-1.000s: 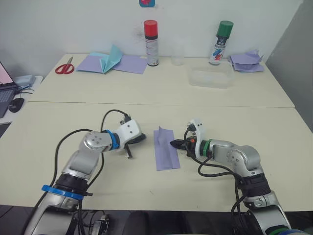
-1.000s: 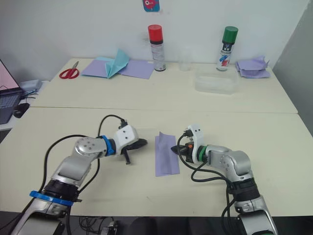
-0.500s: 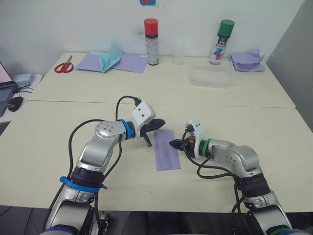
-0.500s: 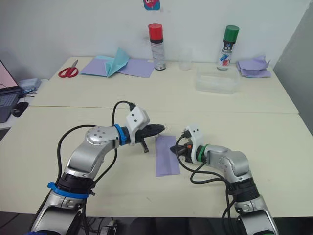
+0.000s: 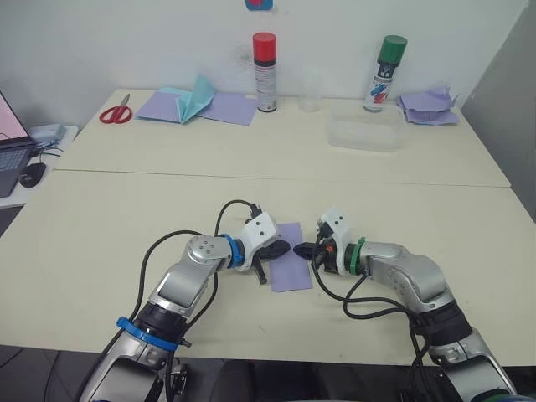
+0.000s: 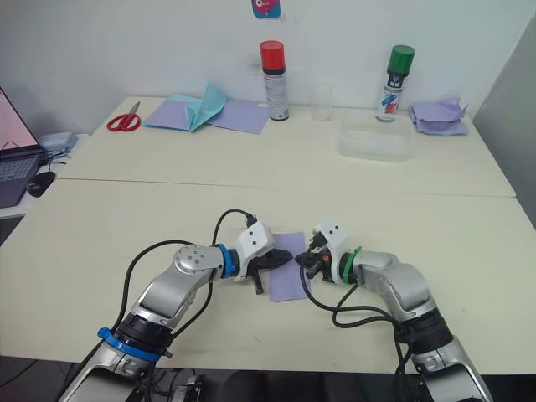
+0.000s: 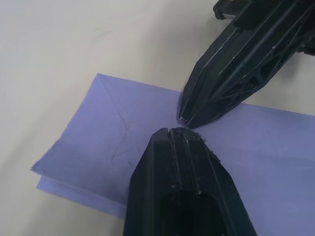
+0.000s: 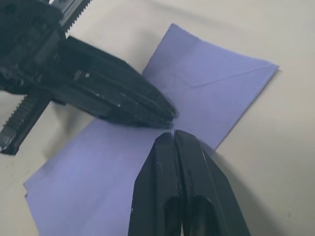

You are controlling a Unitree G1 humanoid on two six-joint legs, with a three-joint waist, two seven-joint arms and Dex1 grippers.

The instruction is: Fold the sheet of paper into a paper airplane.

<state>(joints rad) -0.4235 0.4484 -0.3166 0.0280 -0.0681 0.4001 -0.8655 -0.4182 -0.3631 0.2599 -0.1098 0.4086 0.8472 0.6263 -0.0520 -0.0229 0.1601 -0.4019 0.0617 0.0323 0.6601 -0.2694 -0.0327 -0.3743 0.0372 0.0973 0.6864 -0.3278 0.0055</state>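
1. The sheet of paper (image 5: 290, 258) lies flat on the near tabletop (image 5: 100, 218), folded into a long narrow strip, between the two arms.
2. The left gripper (image 5: 283, 249) comes in from the strip's left edge with its fingers clenched together and grasping nothing; its tip rests on the paper's upper half.
3. The right gripper (image 5: 305, 249) meets it from the opposite edge, fingers likewise pressed together and empty; the wrist views show the two tips almost touching over the paper.
4. Placed this way, the closed tips probably pin the strip from both sides so it cannot slide, and press along the middle fold to sharpen a crease for the paper airplane.
5. A second ago the left gripper hung well left of the paper, which showed a raised ridge; half a second ago it was at the strip's top corner. Now it is down on the sheet, and the paper looks flatter.
6. The right gripper has barely moved, edging slightly inward over the edge.
7. The red-capped spray can (image 5: 265, 72) and scissors (image 5: 115, 111) stand far back, uninvolved.
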